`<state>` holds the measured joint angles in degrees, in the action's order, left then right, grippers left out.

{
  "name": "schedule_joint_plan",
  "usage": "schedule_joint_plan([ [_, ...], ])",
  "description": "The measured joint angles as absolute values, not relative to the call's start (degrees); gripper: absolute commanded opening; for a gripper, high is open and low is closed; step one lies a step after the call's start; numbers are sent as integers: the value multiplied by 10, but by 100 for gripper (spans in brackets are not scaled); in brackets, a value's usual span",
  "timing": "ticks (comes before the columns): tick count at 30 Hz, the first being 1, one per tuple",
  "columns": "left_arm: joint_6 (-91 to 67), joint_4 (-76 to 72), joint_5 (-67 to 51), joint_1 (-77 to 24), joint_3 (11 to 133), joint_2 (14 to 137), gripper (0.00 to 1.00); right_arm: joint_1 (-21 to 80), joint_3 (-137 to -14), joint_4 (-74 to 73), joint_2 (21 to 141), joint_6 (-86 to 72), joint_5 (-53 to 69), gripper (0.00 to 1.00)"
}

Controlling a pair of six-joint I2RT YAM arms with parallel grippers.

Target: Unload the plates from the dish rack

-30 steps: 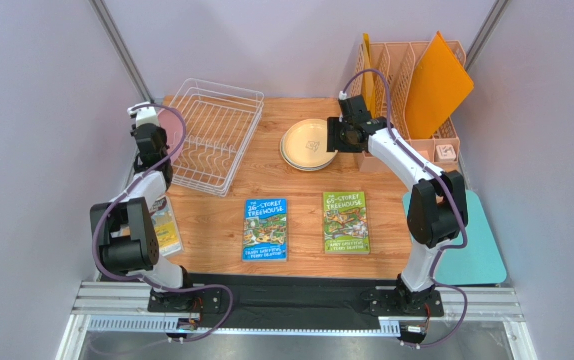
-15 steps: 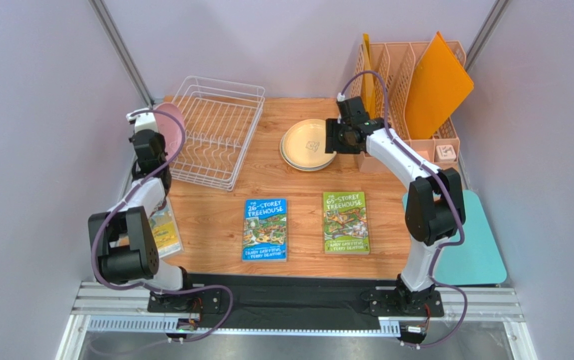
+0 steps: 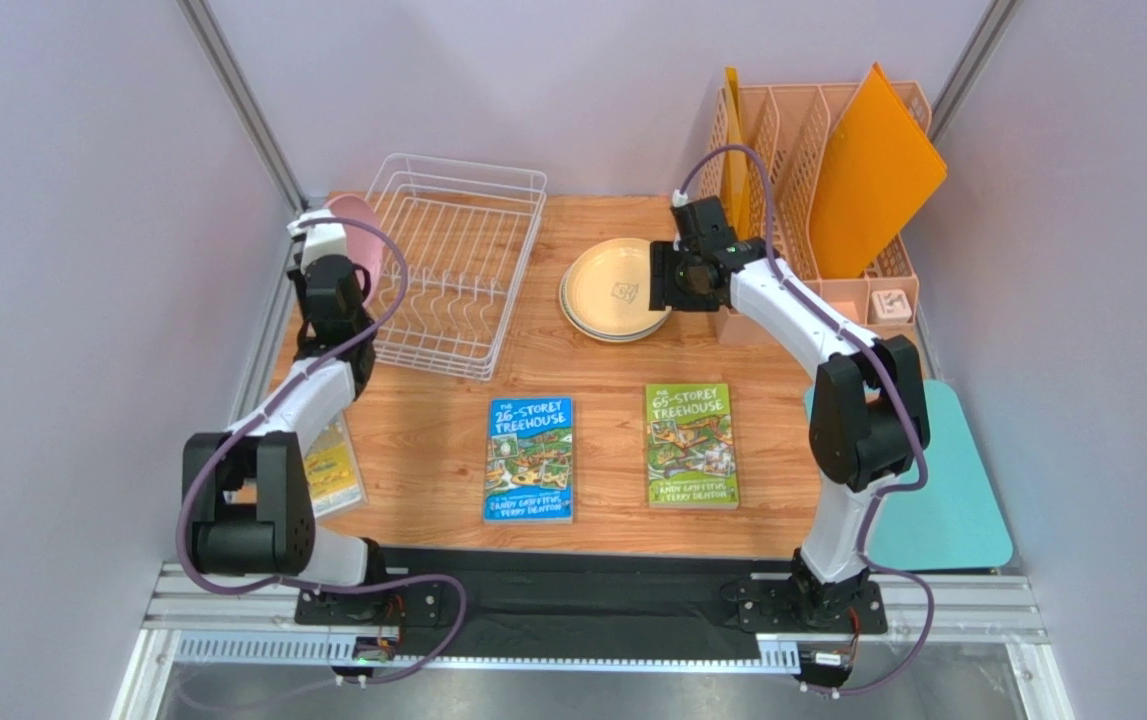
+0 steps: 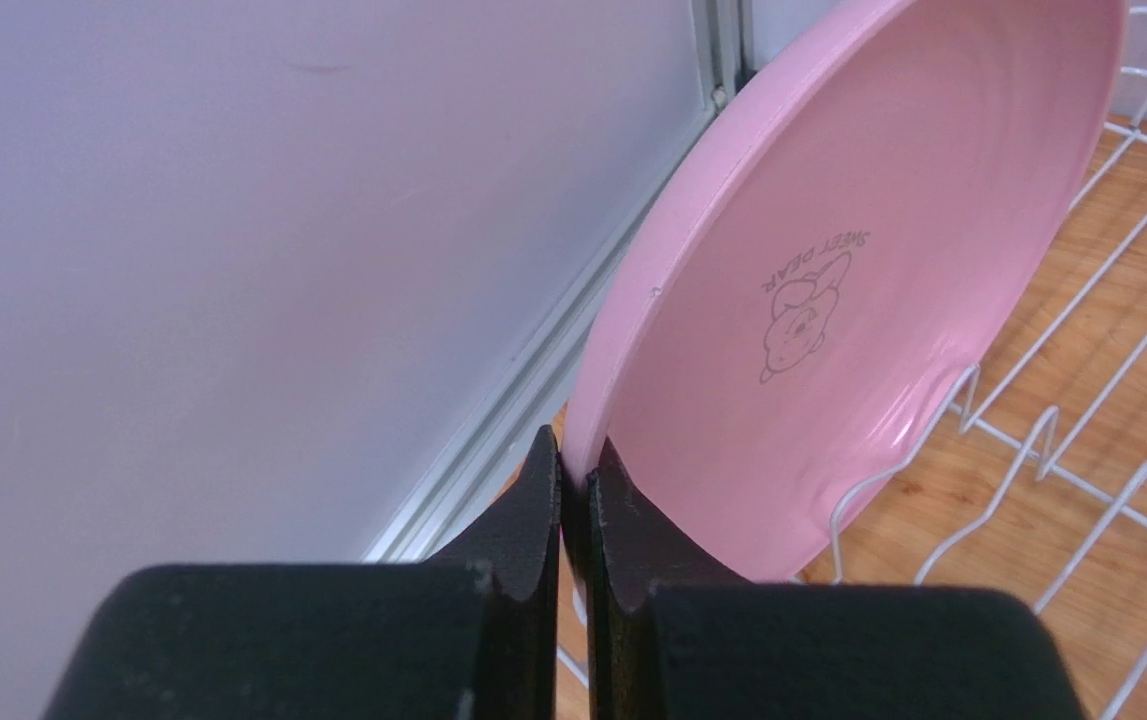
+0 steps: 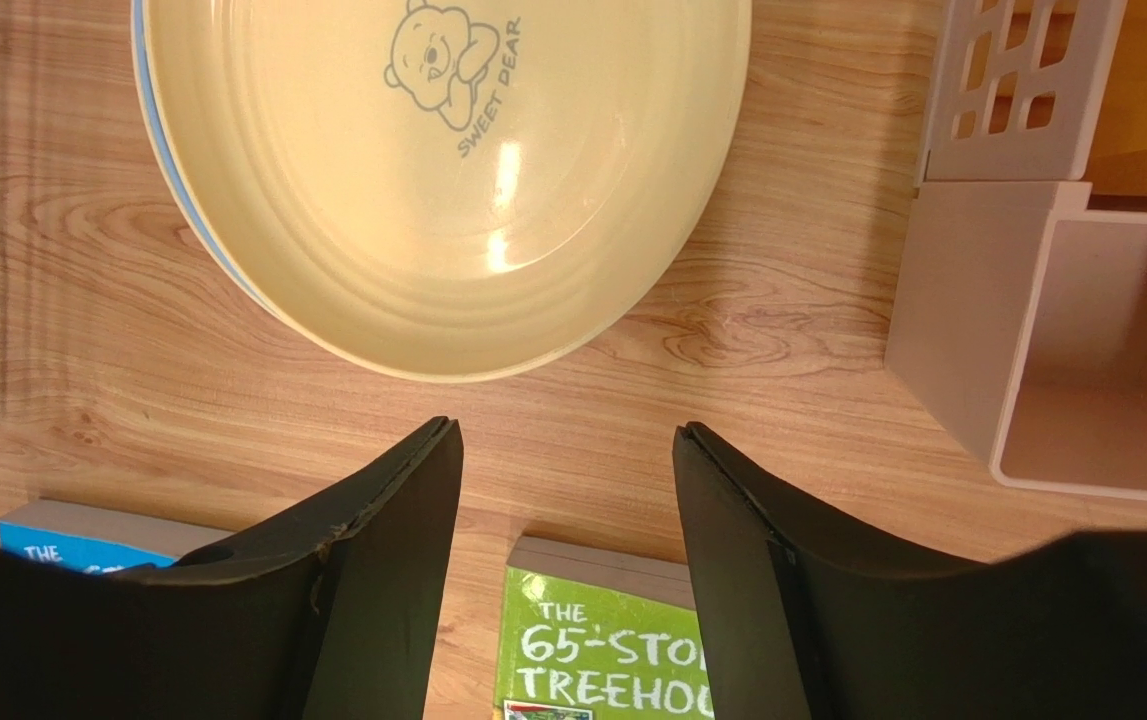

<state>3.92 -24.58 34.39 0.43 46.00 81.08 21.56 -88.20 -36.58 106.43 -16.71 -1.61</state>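
Across the wooden counter [image 3: 534, 375], the white wire dish rack [image 3: 452, 285] is set at the far left and serves as the landmark for everything else. Well to the right of the rack, a peach organizer [image 3: 820, 165] is stood at the far right corner. Two books [image 3: 530, 458] are laid flat nearer than the rack, apart from the work.

Just to the right of the rack, a stack of plates [image 3: 614, 290] is laid flat. A cream plate [image 5: 444, 180] lies on top and a light blue plate [image 5: 174, 195] shows as a rim beneath it. This spot is judged to be the unloading place, kept close to the rack so that each carry is short.

At the rack's left side, the pink plate [image 4: 865, 300] is held on edge and tilted. It is pinched at its rim by the left end effector [image 4: 575, 465], whose jaws are closed tight on that thin lip. A rim grip is judged sensible, since a plate stood among prongs offers little else to hold. Its lower edge seems to be low among the wires, though whether it rests on them cannot be told.

Right of the rack, the right end effector [image 5: 564, 450] is hung above the near edge of the stack. Its jaws are parted about halfway, with nothing between them. No other plate is seen in the rack, so the pink one is judged to be the last.
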Motion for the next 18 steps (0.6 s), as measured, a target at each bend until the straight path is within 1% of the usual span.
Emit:
schedule_joint_plan([
  [10,111,-329,469,-49,460,857,0,216,-880,-366,1064,-167,-17,59],
  [18,157,-367,527,-67,460,860,0,217,-879,-366,1062,-167,-20,59],
])
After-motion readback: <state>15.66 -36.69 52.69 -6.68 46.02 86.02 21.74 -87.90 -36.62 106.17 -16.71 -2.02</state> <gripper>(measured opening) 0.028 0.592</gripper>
